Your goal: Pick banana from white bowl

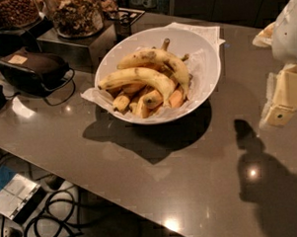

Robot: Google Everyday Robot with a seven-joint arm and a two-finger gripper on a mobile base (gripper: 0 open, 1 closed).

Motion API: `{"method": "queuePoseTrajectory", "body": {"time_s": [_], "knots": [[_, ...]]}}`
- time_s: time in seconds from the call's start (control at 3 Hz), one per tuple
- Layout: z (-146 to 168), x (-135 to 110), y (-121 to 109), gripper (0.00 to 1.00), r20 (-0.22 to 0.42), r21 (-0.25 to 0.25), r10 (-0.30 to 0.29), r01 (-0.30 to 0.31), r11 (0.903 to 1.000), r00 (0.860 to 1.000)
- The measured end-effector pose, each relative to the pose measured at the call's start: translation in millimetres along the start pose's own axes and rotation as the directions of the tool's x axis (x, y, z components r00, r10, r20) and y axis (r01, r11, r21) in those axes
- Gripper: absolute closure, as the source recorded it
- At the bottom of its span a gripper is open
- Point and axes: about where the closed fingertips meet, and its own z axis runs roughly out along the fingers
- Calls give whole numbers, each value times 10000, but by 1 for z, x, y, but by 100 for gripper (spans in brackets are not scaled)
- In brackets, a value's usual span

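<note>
The white bowl stands at the back middle of the brown table, lined with crumpled white paper. Several bananas lie in it. The banana is the long, curved, pale yellow one across the front of the pile, with its dark tip pointing left. A long, brown-blotched banana lies behind it, and short orange-yellow ones lie underneath. My gripper is at the right edge of the view, above the table and well to the right of the bowl, touching nothing.
Glass jars of snacks stand on a metal box at the back left. A black case lies left of the bowl. The table's front edge runs diagonally, with cables on the floor below.
</note>
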Motion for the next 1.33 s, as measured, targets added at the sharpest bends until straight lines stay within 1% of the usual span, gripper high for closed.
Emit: {"method": "queuePoseTrajectory", "body": {"time_s": [0.33,0.67,1.0,1.33], "knots": [[0,0,0,0,0,0,0,0,10000,10000],[-7,-13,3,0,-155,41,-142,143,9999,9998],[-8,-41,6,0,-502,-205,-483,474,9987,9976],[6,-75,12,0,-898,-624,-1350,1297,9896,9868]]}}
